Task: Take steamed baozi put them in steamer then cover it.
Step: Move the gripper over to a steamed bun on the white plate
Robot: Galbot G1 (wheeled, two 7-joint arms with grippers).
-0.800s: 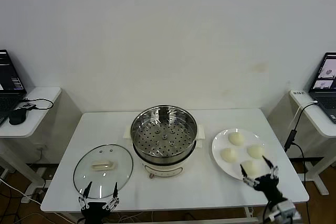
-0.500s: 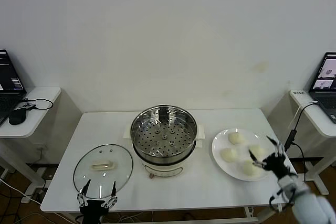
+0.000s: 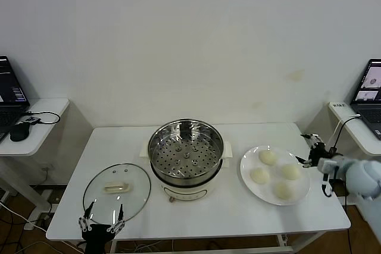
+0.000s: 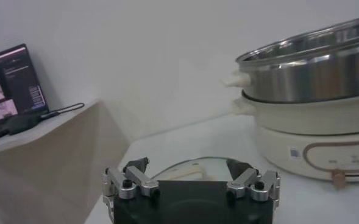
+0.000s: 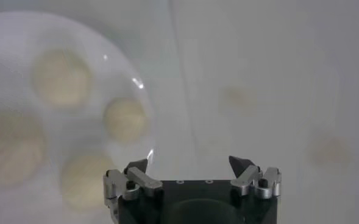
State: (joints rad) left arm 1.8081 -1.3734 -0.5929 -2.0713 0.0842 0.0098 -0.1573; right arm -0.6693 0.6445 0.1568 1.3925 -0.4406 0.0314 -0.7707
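Right gripper [image 3: 311, 150], wide open and empty, hovers off the white table's [image 3: 238, 206] right edge; approaching askew could nudge four cream-white round baozi [image 3: 290, 171] off their flat white plate [image 3: 245, 173]. Left gripper [image 3: 100, 223] idles open at the front edge.

Four cream buns [image 3: 274, 174] on white plate [image 3: 249, 184]; open steel steamer [image 3: 186, 151] centre; glass lid [image 3: 116, 191] flat, left.

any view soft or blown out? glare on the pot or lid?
Head view: sharp, evenly lit; steamer steel shows bright reflections, the glass cover only faint sheen. Left wrist view: steamer wall fairly clear, laptop behind soft. Right wrist view: plate and baozi blurred, two small glints on the rim.
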